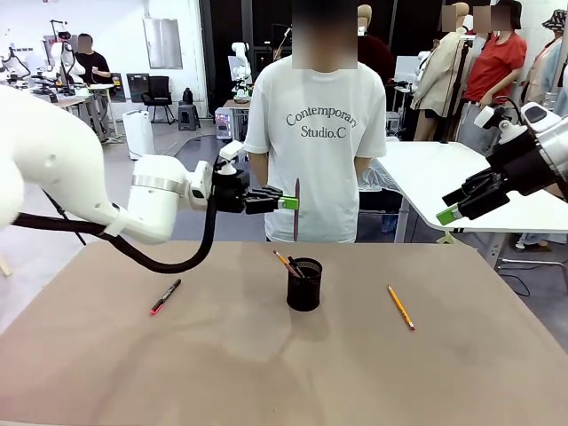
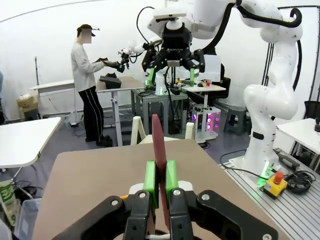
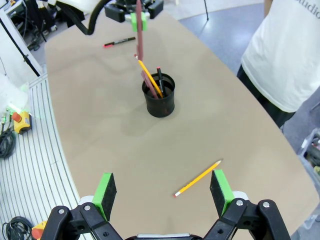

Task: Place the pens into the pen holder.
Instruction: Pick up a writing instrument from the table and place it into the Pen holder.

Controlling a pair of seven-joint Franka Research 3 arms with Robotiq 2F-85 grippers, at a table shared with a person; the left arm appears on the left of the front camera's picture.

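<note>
**Reddish-brown pen [image 1: 296, 209] clamped upright above the table**

The left gripper [image 1: 288, 202] is black and two-fingered, with green pads. It reaches in from nine o'clock in the front view and is clamped on the thin reddish-brown stick, its pads pressed flat against the shaft near the middle. The pen stands upright, well clear of the brown tabletop [image 1: 177, 373].

The small black wire-mesh pen holder [image 1: 304, 284] stands upright near the middle of the table. Seen from it, the held pen is at about twelve o'clock, with its lower tip above the rim and a little to the side. Whether it hangs straight over the opening I cannot tell.

Several thin sticks [image 3: 151, 80] already lean inside the holder. The right wrist view shows an orange-yellow one, a dark one with a red tip and a reddish one.

Two more pieces lie flat on the table:
- A black marker pen with a red end [image 1: 165, 296] lies at about nine o'clock from the holder, well apart from it.
- An orange-yellow pencil [image 1: 400, 307] lies between three and four o'clock, also well apart.

The right gripper [image 1: 453, 209] hangs high at about two o'clock from the holder — its fingers spread wide with nothing between them. Its wrist camera looks down past both green pads onto the pencil and the cup.

A person in a white printed T-shirt [image 1: 315, 133] stands at the far edge of the table, at twelve o'clock.
</note>
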